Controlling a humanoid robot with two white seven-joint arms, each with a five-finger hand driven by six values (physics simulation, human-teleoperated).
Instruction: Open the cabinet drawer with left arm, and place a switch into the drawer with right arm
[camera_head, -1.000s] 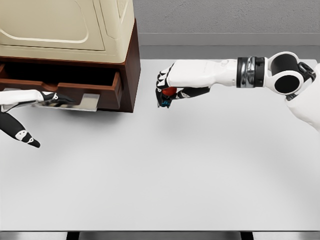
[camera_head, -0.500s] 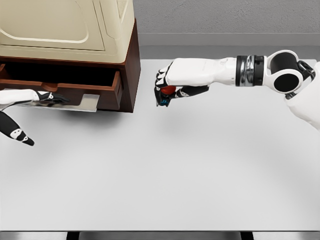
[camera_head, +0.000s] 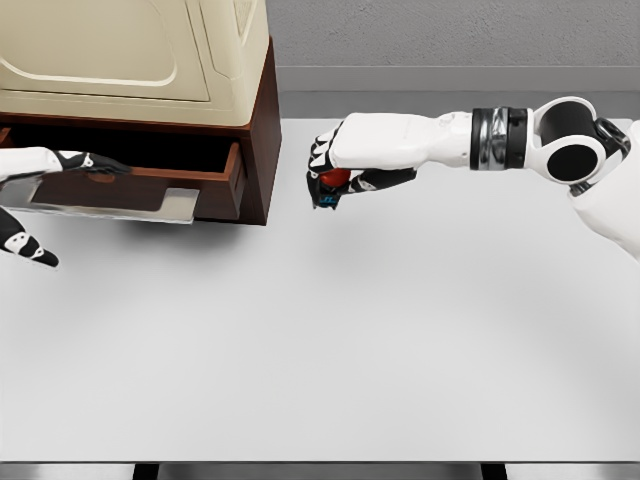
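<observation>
Rising, left hand (camera_head: 60, 165) apparently leaves drawer (camera_head: 150, 185) handle.

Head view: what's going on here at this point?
The drawer of the cabinet is pulled open, with the left hand at its front. The right hand holds the switch above the table, just right of the cabinet, not yet over the drawer.

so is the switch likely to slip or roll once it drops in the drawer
The switch looks small and rigid, probably light, since the right hand pinches it easily. Its red, rounded top might let it tip or roll a little. The drawer walls should contain it.
</observation>
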